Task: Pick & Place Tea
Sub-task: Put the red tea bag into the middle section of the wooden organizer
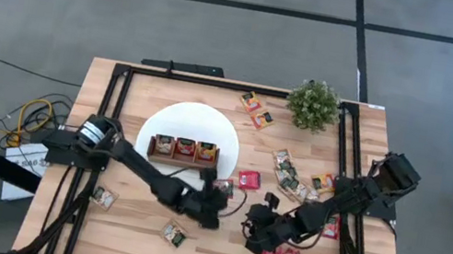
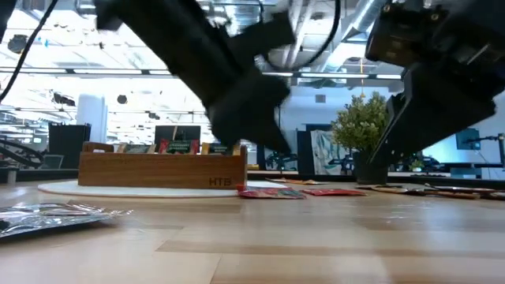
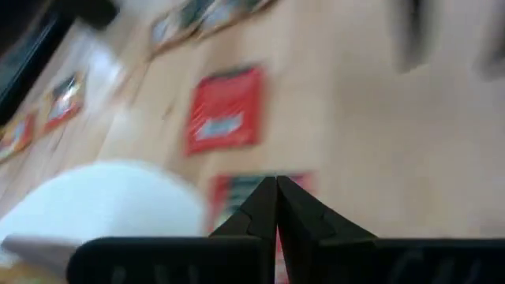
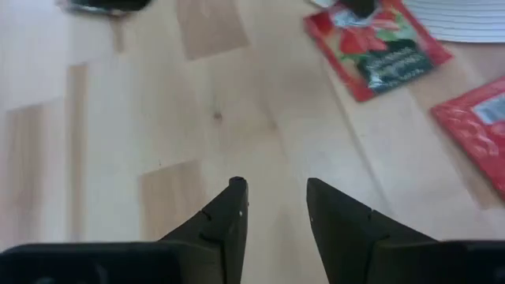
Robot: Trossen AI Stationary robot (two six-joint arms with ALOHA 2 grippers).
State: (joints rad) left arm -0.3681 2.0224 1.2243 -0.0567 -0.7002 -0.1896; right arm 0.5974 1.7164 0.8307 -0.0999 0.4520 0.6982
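The wooden tray (image 1: 184,149) on the white disc (image 1: 173,123) holds a few tea sachets (image 1: 293,180); most lie loose on the table. The left gripper (image 1: 221,189) is closed, perhaps pinching a red sachet (image 3: 241,192); the right gripper (image 1: 257,229) stands empty, fingers apart.

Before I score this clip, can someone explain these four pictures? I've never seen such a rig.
Two dark robot arms work at a light wooden table. One picture looks down from above, one looks level across the tabletop, and two come from the wrists. On a white disc stands a brown wooden three-compartment tray already holding sachets. Small flat square tea sachets lie scattered, beside a small green potted plant. The left end effector is shut over a red sachet; whether it grips it is unclear. The right end effector is open and empty.
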